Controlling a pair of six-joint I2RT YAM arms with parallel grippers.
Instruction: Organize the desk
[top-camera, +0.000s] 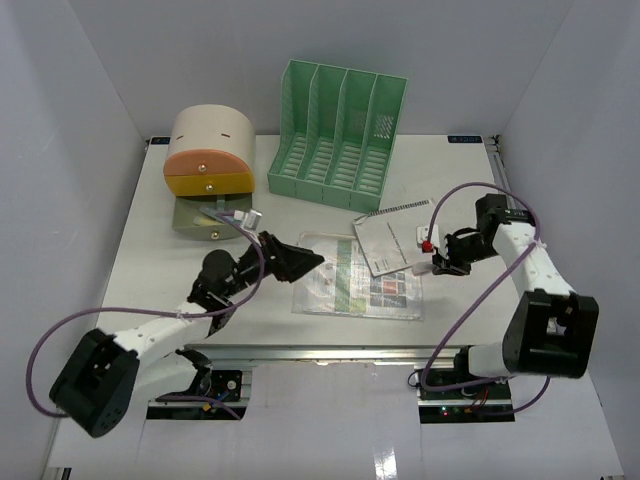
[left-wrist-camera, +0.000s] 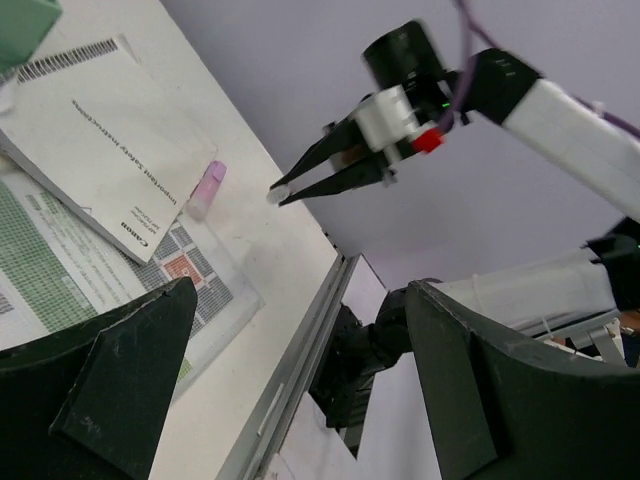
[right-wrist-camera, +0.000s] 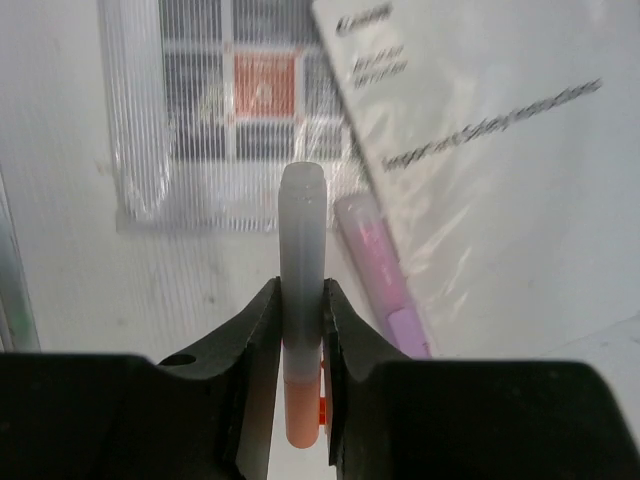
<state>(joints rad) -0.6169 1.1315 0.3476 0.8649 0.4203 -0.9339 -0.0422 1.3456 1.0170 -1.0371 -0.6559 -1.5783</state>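
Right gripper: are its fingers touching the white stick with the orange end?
Touching. The right wrist view shows the right gripper with its fingers pressed against both sides of the white stick, no gap on either side.

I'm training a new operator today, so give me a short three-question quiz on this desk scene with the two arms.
1. True or false: the left arm's fingers are closed on the white paper booklet.
2. What do the right arm's fingers hold? A) a small white-capped orange stick; B) a pink tube; C) a clear plastic sleeve.
3. Which drawer of the cream-and-orange rounded drawer box is pulled out, with its contents showing?

Key: 1 false, they stand open and hold nothing. 2 A. 3 the bottom drawer.
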